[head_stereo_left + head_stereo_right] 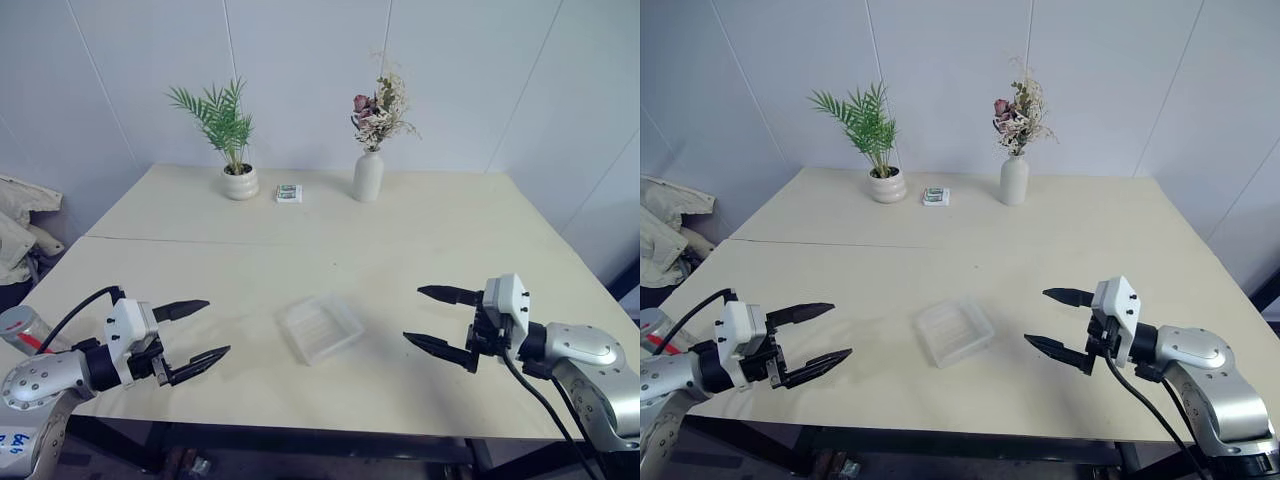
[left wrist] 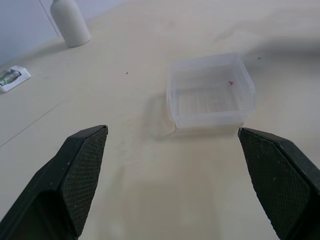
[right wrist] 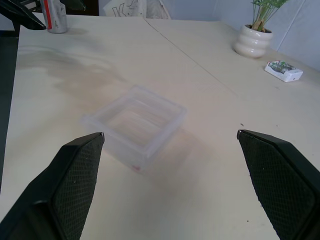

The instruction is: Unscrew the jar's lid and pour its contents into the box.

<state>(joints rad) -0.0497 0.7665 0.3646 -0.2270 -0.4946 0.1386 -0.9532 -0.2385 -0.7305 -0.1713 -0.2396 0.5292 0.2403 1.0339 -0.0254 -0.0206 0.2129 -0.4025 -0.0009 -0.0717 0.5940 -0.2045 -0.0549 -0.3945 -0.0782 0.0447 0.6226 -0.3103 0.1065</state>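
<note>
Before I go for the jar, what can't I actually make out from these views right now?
- Jar: cut off by the right wrist view's edge. In the head views it sits at the picture's edge, mostly behind the left arm. Whether it is capped and what it holds cannot be told.
- Red speck inside the box, left wrist view: too small to identify.
- Packet print, head views: too small to read.

Bright, even overhead light, soft faint shadows on the table [image 1: 420, 240], slightly blurred wrist views.
</note>
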